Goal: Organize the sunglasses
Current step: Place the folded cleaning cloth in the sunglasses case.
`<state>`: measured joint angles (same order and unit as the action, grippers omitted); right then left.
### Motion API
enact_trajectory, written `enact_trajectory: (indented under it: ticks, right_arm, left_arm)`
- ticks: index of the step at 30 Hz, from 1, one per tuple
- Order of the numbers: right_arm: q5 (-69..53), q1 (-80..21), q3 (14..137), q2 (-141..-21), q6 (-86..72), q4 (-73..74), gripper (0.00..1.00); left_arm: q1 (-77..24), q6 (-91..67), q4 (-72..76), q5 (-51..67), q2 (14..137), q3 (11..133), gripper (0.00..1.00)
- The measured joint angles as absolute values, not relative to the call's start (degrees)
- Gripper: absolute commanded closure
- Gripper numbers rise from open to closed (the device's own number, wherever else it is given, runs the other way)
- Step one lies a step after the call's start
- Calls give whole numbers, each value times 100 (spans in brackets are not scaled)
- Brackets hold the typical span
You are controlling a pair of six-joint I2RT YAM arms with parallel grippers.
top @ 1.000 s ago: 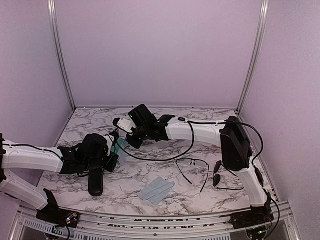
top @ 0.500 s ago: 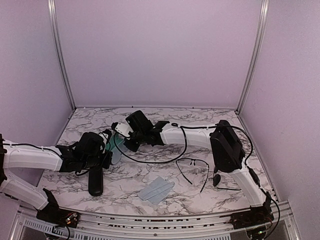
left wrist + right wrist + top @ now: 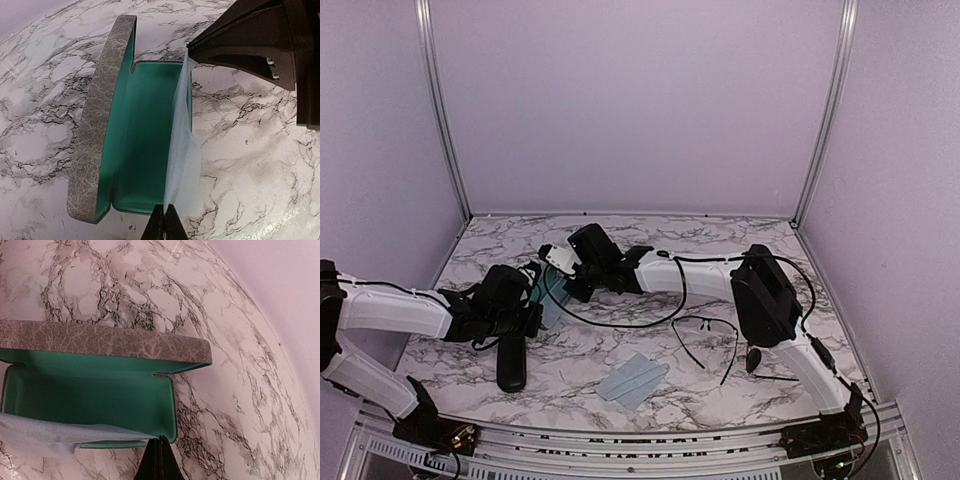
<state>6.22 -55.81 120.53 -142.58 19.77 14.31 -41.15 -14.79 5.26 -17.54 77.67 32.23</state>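
On the table (image 3: 720,385), open grey case (image 3: 95,125), cloth (image 3: 182,160) held over its edge

Around me stand plain lilac walls (image 3: 640,100), with aluminium posts (image 3: 442,110) at upper left and right; below lies my marbled white table (image 3: 500,235), evenly lit.

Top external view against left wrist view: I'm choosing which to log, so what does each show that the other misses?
Only top external: two pairs of thin black wire sunglasses, a glossy black oval case and a flat blue-grey cloth. Only left wrist: the left gripper shut on a pale blue cloth whose far end the right gripper holds. Both: the open grey teal-lined case on the marble table.
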Motion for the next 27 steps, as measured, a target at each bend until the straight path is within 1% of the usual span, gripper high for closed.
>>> enact_trajectory:
  ticks: [6,14,17,23,27]
  right_arm:
    - [663,-5581,12160,-14490,2016,1389,100]
    - [705,-5581,12182,-14516,2023,1288,99]
    - [821,-5581,12182,-14518,2016,1179,100]
    - [982,-5581,12180,-14518,2003,1022,100]
    - [1046,-5581,11841,-14405,2003,814,100]
  left_arm:
    - [-4016,-1476,609,-1737,8066,3223,98]
    - [-3968,-1503,615,-1767,8331,3315,98]
    - [-3968,-1516,615,-1769,8399,3411,98]
    - [-3964,-1514,582,-1750,8333,3476,100]
    - [-3962,-1527,454,-1555,8029,3494,100]
